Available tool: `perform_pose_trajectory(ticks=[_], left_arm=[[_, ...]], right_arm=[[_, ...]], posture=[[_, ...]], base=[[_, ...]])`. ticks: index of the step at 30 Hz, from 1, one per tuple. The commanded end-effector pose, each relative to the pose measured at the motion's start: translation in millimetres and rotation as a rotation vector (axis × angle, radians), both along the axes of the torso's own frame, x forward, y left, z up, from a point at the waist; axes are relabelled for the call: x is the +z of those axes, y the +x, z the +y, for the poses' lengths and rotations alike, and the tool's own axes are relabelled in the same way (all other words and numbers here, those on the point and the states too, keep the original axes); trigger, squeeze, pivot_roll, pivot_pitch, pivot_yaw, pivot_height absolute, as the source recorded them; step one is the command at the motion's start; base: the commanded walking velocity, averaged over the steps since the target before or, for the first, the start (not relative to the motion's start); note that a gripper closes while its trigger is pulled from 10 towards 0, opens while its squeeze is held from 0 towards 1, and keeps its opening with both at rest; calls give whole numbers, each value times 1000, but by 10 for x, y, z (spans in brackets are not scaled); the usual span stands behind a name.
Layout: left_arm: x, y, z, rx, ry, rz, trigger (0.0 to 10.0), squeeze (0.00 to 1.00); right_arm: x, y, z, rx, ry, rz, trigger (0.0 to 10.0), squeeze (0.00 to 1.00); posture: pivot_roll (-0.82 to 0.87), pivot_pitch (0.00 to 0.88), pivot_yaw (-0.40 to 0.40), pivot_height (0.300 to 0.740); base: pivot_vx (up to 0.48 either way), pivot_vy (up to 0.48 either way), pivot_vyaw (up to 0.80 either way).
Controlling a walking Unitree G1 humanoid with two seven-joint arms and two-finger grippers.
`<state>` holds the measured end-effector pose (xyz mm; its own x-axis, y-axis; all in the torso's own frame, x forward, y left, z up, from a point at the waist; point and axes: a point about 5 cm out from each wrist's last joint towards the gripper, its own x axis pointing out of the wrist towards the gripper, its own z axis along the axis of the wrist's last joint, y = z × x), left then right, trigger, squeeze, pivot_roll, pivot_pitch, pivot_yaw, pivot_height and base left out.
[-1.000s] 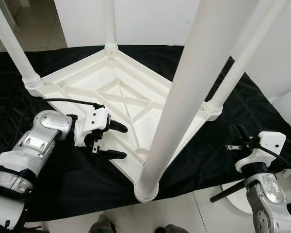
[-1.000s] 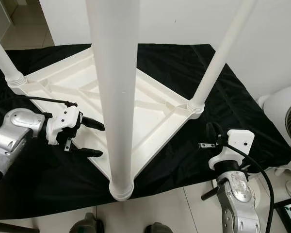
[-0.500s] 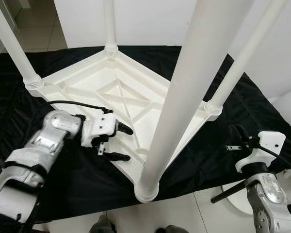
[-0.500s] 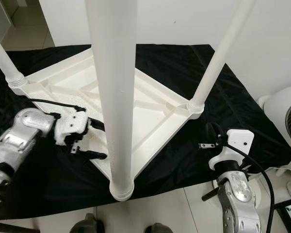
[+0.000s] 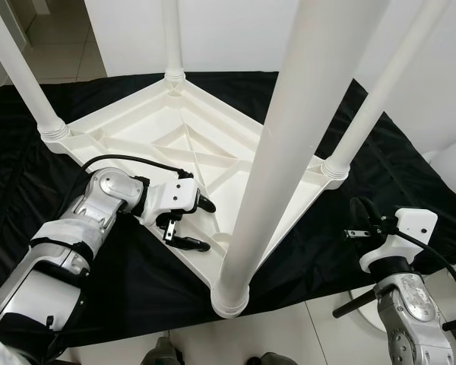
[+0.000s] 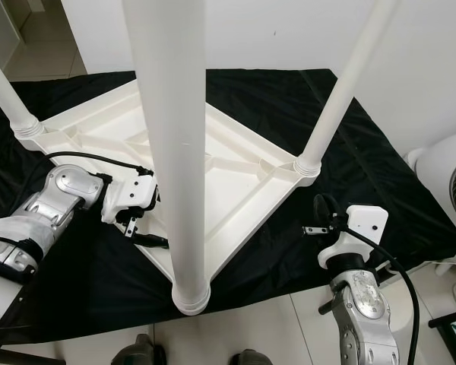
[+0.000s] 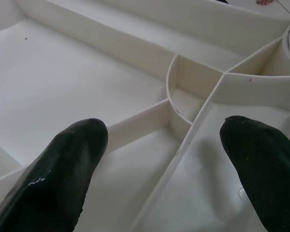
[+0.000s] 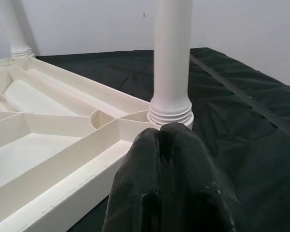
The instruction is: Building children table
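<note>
Inverted children's table (image 5: 184,144), centre frame on the black cloth (image 5: 304,99) with four legs (image 5: 300,137) upward, is straddled at its near-left rim by the released left pincer (image 5: 196,225), seemingly to steady it; the right pincer (image 5: 362,217), lower right, stays clenched.

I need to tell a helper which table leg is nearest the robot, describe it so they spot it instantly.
On the black cloth lies an upturned white plastic tabletop with four white round legs standing up. Take the leg at the corner nearest the camera, beside the open left gripper; it looks thickest.

black cloth (image 5: 129,281), white fan (image 6: 448,179), tiled floor (image 5: 53,57)
</note>
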<state>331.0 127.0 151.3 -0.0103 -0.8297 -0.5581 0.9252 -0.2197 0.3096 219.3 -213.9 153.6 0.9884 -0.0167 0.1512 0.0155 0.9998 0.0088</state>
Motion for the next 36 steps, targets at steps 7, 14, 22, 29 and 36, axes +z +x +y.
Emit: perform_pose_trajectory(ticks=[7, 14, 22, 29, 36], left_arm=[[-42, 149, 58, 143, 91, -146, 10000, 0], [-118, 214, 92, 171, 219, -217, 10000, 0], [-95, 238, 53, 159, 214, -197, 4275, 0], [-113, 215, 63, 122, 218, -195, 0, 0], [-92, 188, 48, 92, 176, -128, 0, 0]], right_arm=[[22, -29, -86, -42, -5, 1, 10000, 0], [33, -14, -75, -41, -8, -1, 10000, 0], [42, -5, -94, -47, -14, -1, 10000, 0], [34, -27, -108, -49, -24, 4, 10000, 0], [61, -23, -130, -56, -34, -8, 10000, 0]], posture=[[-15, 45, 24, 740], [-16, 48, 27, 740], [-14, 52, 33, 740], [-14, 55, 37, 740], [-15, 52, 36, 740]], base=[[0, 0, 0], [0, 0, 0], [0, 0, 0], [0, 0, 0], [0, 0, 0]])
